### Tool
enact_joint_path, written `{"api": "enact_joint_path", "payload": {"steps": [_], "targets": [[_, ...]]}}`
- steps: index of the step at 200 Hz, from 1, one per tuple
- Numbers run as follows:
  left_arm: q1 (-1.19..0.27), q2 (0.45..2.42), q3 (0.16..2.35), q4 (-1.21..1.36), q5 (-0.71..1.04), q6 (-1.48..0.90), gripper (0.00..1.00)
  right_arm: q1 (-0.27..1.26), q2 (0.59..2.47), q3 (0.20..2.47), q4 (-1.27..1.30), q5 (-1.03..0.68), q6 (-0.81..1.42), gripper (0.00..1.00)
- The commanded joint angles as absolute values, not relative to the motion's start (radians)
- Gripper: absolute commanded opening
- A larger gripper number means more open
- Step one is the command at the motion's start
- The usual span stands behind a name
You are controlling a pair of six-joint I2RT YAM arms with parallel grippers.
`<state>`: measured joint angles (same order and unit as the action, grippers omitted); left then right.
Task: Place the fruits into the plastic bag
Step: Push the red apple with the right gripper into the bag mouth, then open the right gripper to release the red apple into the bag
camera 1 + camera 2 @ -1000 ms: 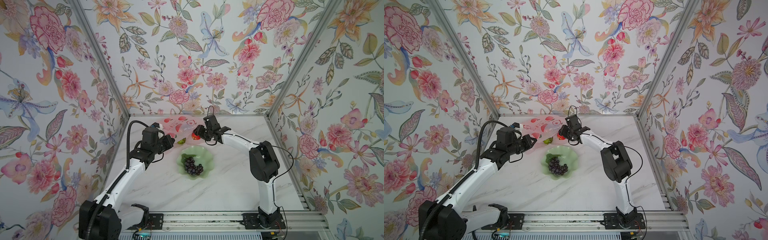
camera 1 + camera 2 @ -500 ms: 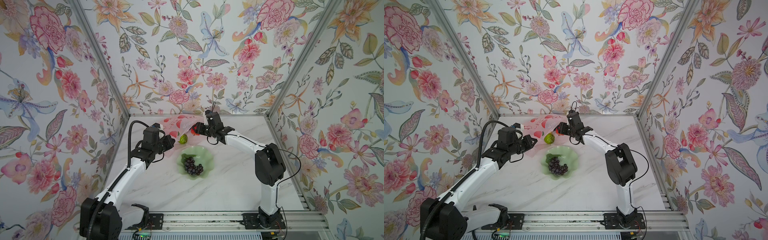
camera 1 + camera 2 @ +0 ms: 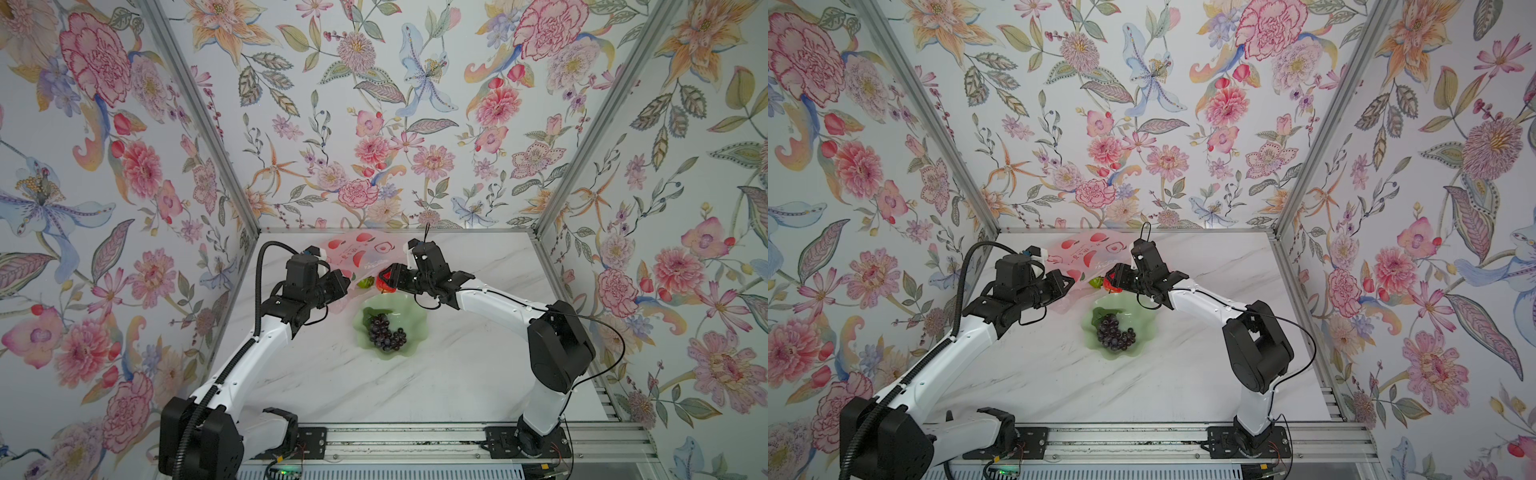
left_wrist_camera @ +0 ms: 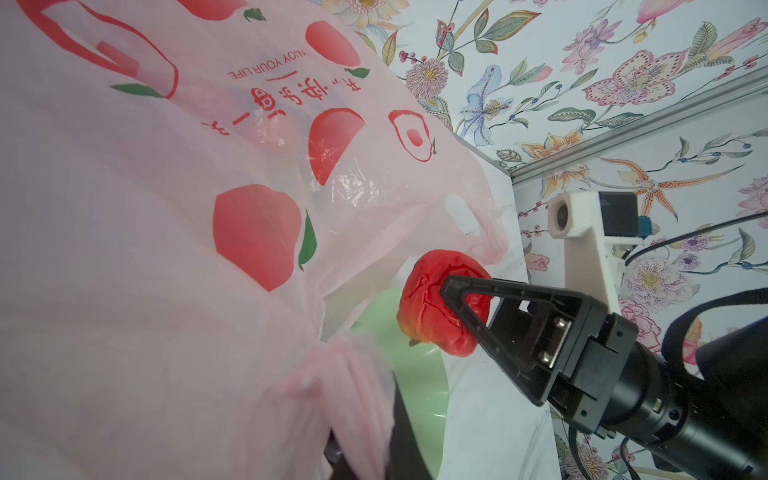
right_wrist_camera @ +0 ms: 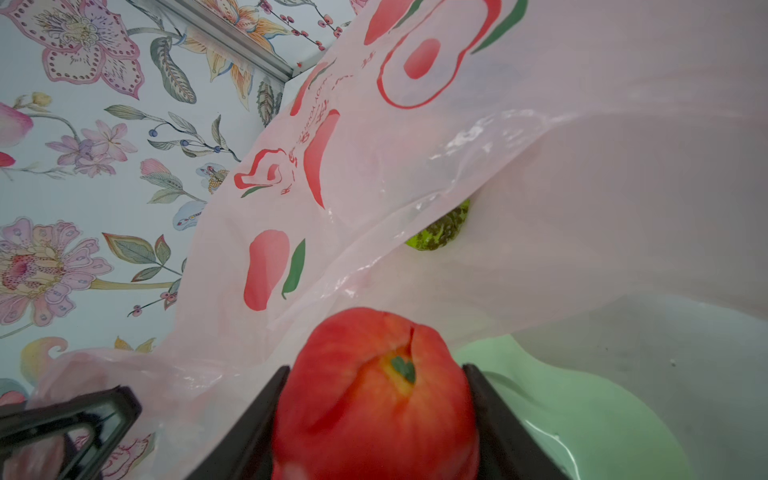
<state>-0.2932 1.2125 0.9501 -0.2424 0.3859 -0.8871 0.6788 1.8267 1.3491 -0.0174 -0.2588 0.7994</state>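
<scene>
Nearest, a grey aluminium rail (image 3: 415,436) across the front edge, with both arm bases bolted on. Behind it a white marble-veined tabletop (image 3: 415,386), bare over its front half. Around it, three walls of floral wallpaper (image 3: 374,124) in pink, orange and blue, joined by metal corner posts.

Toward the middle, a pale green scalloped dish (image 3: 419,328) holding dark purple grapes (image 3: 386,332). Just behind the dish, the plastic bag (image 3: 361,253), translucent pink with red fruit prints, lying toward the back wall with its mouth facing the dish. Printed on it in red, seen upside down in the left wrist view: "ENJOY YOUR LIFE", with a row of larger red characters beside it, not made out.

Left arm (image 3: 249,353) slanting from the front left base up toward the bag, black cable (image 3: 262,282) looped over the wrist. Left end effector (image 3: 340,280) closed, pinching a gathered fold of the bag's near edge. Right arm (image 3: 498,299) upright from the front right base to a black elbow, then white forearm reaching back toward the middle. Right end effector (image 5: 376,370) clamped on a red fruit (image 5: 365,415), held over the dish's far rim, right at the bag's mouth. Deeper in the mouth, a bumpy green fruit (image 5: 440,232), half hidden under the upper film
</scene>
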Motion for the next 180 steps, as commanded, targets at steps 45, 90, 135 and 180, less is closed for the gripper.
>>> {"api": "enact_joint_path", "payload": {"steps": [45,90,135,180], "targets": [[-0.311,1.189,0.986,-0.259,0.384,-0.845,0.00,0.620,2.097,1.686,-0.172,-0.445,0.885,0.53],[-0.313,1.171,0.989,-0.246,0.393,-0.829,0.00,0.589,2.214,1.845,-0.225,-0.342,0.924,0.51],[-0.315,1.149,0.991,-0.231,0.384,-0.824,0.00,0.589,2.237,1.863,-0.290,-0.129,0.911,0.52],[-0.311,1.150,0.976,-0.214,0.397,-0.833,0.00,0.577,2.278,1.872,-0.285,-0.139,0.938,0.59]]}}
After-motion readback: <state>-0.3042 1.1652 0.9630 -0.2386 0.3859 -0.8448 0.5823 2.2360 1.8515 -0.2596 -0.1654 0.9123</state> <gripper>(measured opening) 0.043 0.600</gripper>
